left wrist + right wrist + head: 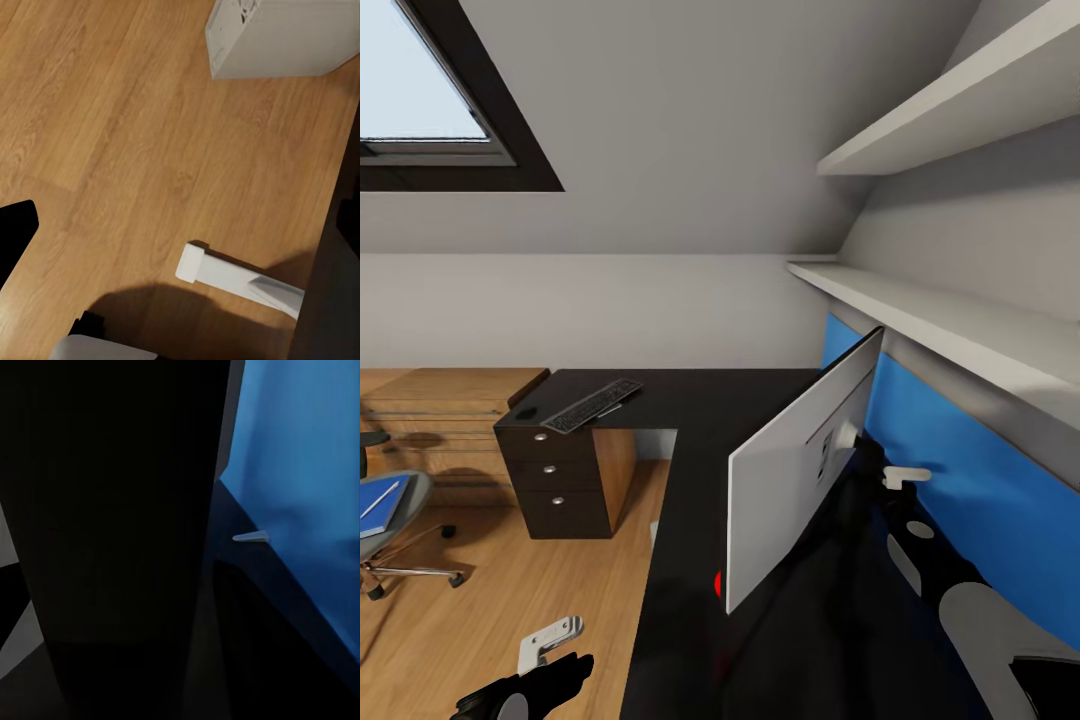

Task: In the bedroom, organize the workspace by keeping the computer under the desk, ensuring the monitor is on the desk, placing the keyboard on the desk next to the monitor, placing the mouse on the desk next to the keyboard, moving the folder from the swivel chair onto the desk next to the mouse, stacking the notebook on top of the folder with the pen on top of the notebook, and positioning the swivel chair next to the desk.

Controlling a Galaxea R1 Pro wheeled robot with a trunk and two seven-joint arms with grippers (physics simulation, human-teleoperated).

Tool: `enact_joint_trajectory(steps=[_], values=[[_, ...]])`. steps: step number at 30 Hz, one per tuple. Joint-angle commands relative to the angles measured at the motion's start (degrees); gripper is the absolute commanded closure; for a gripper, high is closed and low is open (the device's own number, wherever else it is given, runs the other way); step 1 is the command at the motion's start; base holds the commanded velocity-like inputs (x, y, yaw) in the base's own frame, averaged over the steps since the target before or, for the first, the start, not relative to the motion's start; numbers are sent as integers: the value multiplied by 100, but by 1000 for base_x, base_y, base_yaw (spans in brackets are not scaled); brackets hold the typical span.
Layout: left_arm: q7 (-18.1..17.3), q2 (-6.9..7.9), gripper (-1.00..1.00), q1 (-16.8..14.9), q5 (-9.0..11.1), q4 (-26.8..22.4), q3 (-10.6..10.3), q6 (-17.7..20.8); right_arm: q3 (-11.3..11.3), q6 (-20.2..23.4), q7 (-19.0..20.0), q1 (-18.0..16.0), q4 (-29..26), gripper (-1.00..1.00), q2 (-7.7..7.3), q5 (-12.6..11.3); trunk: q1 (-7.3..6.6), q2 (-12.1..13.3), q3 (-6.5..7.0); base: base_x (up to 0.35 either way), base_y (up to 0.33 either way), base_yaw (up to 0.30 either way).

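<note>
A: Glossy black table (690, 470), round metal drawer knobs (548, 467). Matt white monitor (790, 470) back.
B: Smooth wood-grain floor (127, 150), satin sheen. Matt pale plastic-looking computer (285, 37) case. Chrome swivel chair (390, 530) base.

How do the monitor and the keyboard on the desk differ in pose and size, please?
The monitor stands tilted, its white back towards the camera; the keyboard lies flat, dark keys up. The monitor is far larger, the keyboard slim. The monitor is on the near wing, the keyboard at the far end above the drawers. Both sit on the black desk.
</note>
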Motion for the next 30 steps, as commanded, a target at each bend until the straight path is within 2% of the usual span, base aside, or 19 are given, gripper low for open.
enact_joint_trajectory(steps=[1, 7, 30], values=[[44, -4, -100, -1, 61, -8, 6, 15, -6, -23, -5, -8, -10, 100, 0, -40, 1, -5, -5, 2, -64, 0], [46, -4, -100, -1, 61, -8, 6, 15, -2, -16, -2, -8, -5, 100, 0, -32, 1, -5, -5, 1, -145, 0], [53, -4, -100, -1, 61, -8, 6, 15, 3, -6, 17, -8, -6, 100, 10, -47, 1, -5, -5, 0, -3, 0]])
